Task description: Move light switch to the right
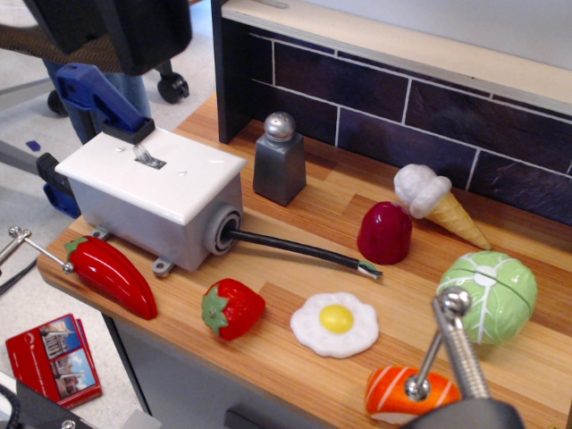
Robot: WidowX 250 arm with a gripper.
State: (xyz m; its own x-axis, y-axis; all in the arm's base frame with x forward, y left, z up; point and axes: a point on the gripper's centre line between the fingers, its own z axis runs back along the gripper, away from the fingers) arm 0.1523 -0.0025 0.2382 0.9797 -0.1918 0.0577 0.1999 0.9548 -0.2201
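Observation:
The light switch (144, 155) is a small silvery toggle lever in a white cover plate (183, 174) on top of a grey box (134, 214) at the left of the wooden counter. The lever leans toward the upper left. A black cable (295, 250) runs out of the box's right end. My gripper (435, 345) shows at the top left as a big dark shape, open and holding nothing. It is above the switch, near the blue clamp.
Blue clamps (98, 98) hold the box at the left edge. A grey salt shaker (280, 159) stands behind the box. Toys lie about: red pepper (112, 275), strawberry (232, 308), fried egg (335, 323), red piece (384, 232), ice cream cone (438, 206), cabbage (489, 293). A dark tiled wall (402, 98) stands behind.

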